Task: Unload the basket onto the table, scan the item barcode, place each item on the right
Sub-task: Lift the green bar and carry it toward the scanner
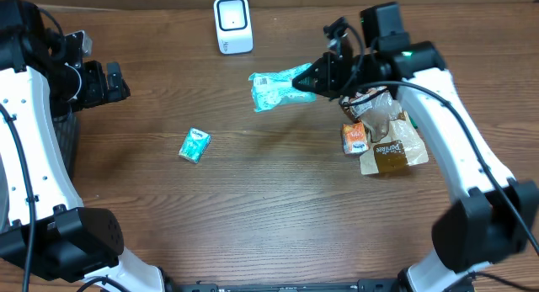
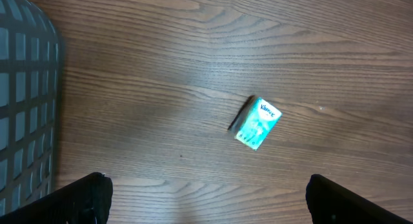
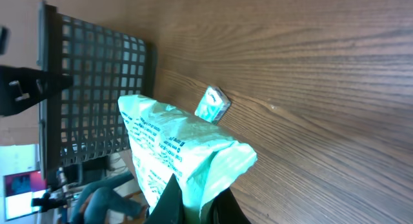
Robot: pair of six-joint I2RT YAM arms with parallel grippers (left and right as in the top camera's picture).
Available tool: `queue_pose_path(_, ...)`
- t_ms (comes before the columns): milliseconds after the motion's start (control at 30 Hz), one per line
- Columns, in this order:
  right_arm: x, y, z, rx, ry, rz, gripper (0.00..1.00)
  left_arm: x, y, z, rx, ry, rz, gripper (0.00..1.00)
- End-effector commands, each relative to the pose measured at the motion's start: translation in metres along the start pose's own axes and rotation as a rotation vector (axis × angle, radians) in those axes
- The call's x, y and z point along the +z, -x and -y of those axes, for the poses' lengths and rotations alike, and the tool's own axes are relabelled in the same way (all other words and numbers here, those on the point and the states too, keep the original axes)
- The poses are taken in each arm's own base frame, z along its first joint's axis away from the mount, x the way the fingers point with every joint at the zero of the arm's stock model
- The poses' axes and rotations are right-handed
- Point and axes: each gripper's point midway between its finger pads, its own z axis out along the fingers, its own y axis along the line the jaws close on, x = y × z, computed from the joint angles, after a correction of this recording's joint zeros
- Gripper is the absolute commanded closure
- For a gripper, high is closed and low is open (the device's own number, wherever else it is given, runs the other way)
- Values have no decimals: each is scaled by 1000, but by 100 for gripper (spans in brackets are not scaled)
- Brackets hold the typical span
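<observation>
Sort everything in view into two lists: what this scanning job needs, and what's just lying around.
In the job: green packet, right claw shut on it, white scanner.
Lying about: tissue pack, snack packets, wire basket, open left claw.

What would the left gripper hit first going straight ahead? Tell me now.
Likely bare table; the tissue pack lies just off the line from the left gripper. Depth unclear.
</observation>
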Motion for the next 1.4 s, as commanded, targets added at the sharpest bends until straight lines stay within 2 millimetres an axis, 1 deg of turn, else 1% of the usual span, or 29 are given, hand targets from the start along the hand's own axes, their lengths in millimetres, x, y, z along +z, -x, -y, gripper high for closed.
queue_pose_path(0, -24, 0, -21, -87, -6, 54, 96, -3, 1, -1, 14, 4, 11, 0)
queue_pose_path(233, -44, -4, -39, -131, -5, 96, 96, -3, 1, -1, 14, 4, 11, 0)
queue_pose_path(333, -47, -5, -42, -149, -4, 101, 96, -3, 1, -1, 14, 4, 11, 0)
queue_pose_path(567, -46, -6, -43, -147, -2, 97, 96, -3, 1, -2, 14, 4, 11, 0)
queue_pose_path(667, -49, -1, -47, -126, -22, 117, 96, -3, 1, -1, 14, 4, 11, 0)
queue_pose_path(767, -58, 9, -52, -142, -96, 167, 96, -3, 1, -2, 14, 4, 11, 0)
queue_pose_path(833, -68, 19, -60, -168, -159, 212, 96, -3, 1, -1, 14, 4, 11, 0)
queue_pose_path(933, -84, 39, -75, -220, -266, 303, 96, -3, 1, -2, 14, 4, 11, 0)
queue_pose_path(967, -91, 48, -83, -245, -313, 346, 96, -3, 1, -1, 14, 4, 11, 0)
queue_pose_path(1067, -100, 69, -99, -306, -412, 436, 96, -3, 1, -1, 14, 4, 11, 0)
queue_pose_path(1100, -104, 84, -105, -349, -492, 505, 96, -3, 1, -1, 14, 4, 11, 0)
queue_pose_path(1167, -107, 106, -107, -402, -615, 604, 96, -3, 1, -1, 14, 4, 11, 0)
queue_pose_path(1233, -107, 124, -106, -455, -732, 690, 96, -3, 1, -2, 14, 4, 11, 0)
queue_pose_path(1267, -103, 137, -106, -499, -807, 737, 96, -3, 1, -1, 14, 4, 11, 0)
queue_pose_path(1333, -89, 153, -107, -597, -888, 761, 96, -3, 1, -2, 14, 4, 11, 0)
queue_pose_path(1367, -78, 161, -105, -650, -925, 761, 96, -3, 1, -2, 14, 4, 11, 0)
